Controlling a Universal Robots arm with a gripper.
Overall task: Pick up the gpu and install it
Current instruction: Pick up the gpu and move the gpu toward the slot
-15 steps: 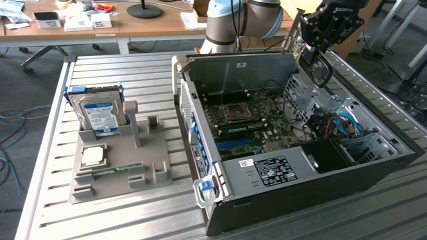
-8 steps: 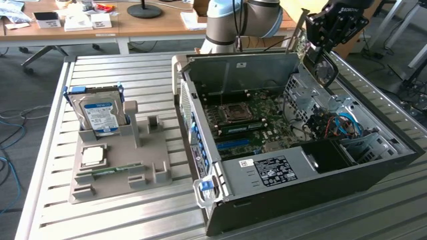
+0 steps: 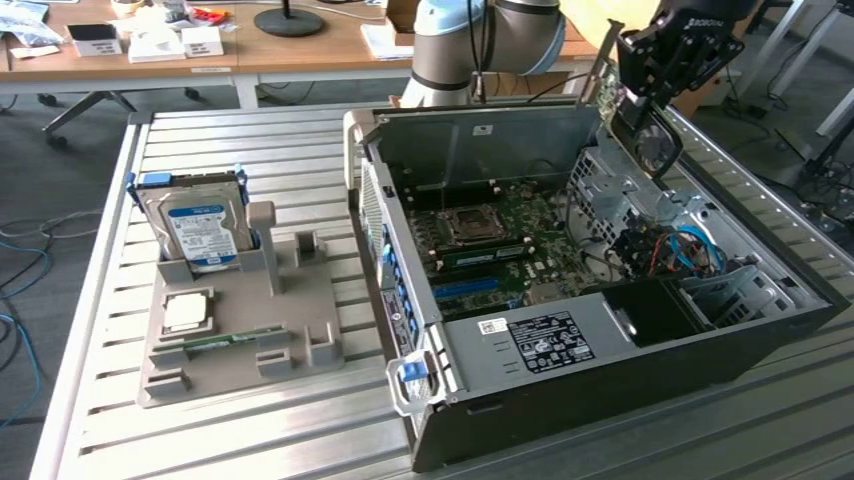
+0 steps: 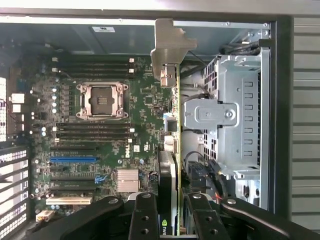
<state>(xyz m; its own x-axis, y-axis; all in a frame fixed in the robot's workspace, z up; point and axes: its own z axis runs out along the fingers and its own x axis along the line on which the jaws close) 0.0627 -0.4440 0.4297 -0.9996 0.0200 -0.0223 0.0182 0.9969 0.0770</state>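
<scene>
At the exterior view's left, a gray holder [image 3: 240, 330] sits on the slatted metal table [image 3: 267, 440]. It carries a hard drive [image 3: 198, 225] standing upright, a processor chip [image 3: 187, 312] lying flat and a narrow memory stick [image 3: 220, 342] in front of it. Toward the middle the computer case [image 3: 627, 400] lies open, its motherboard [image 3: 514, 250] facing up. Above the case's far right corner hangs the gripper [image 3: 643, 100], with the gpu [image 3: 607, 95] between its fingers, clear of the board and just above the case. In the wrist view the gpu [image 4: 170, 170] is seen edge-on. Its silvery bracket [image 4: 170, 45] is at the end away from the gripper [image 4: 175, 222], and its other end sits between the black fingers [image 4: 144, 215], which are clamped on the card from both sides. Beneath it the motherboard [image 4: 100, 125] lies to one side of the card's edge and the silver drive cage [image 4: 235, 115] to the other.
</scene>
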